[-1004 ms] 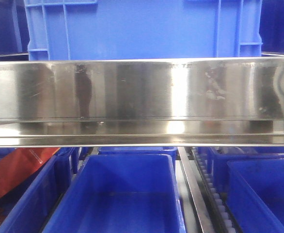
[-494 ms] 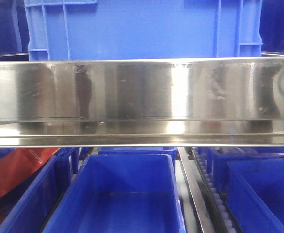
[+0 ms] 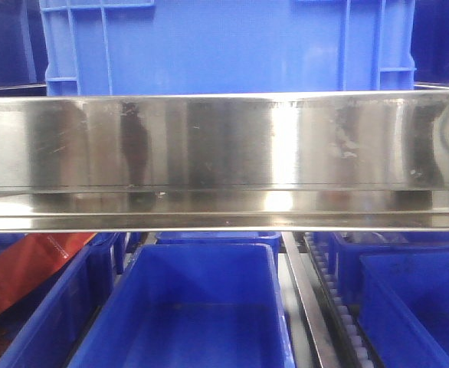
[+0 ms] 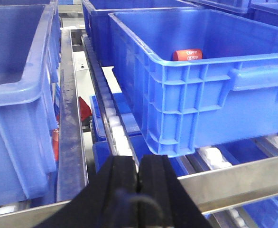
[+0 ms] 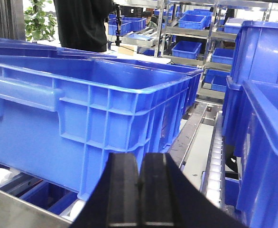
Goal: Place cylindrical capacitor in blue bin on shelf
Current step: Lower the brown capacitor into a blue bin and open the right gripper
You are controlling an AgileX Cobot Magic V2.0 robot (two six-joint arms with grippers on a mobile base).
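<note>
From the front-facing view, nothing is moving: the shelf (image 3: 224,142) rail is filling the middle of the picture exactly as it was a second ago, the big blue crate (image 3: 224,42) is sitting above it, and the lower blue bin (image 3: 198,307) beneath is lying empty as before. Only the dark reflection on the steel is shifting very slightly, so something in front of the rack may be stirring, though no arm is showing here. To my eye, the work is pausing or only just starting.

From the left wrist view, the left gripper (image 4: 138,178) is hanging just above the steel front rail (image 4: 234,180) with its black pads pressed together and nothing between them. Beyond it the blue bin (image 4: 205,95) is sitting on the rollers, and a small red cylinder (image 4: 187,55) is lying on its side at the far wall; it looks like the cylindrical capacitor the task wants.

From the right wrist view, the right gripper (image 5: 139,183) is likewise closed tight and empty, facing the corner of the same kind of blue bin (image 5: 96,114).

The cylindrical capacitor is still lying in the bin, so I judge that the pick is not yet made.
</note>
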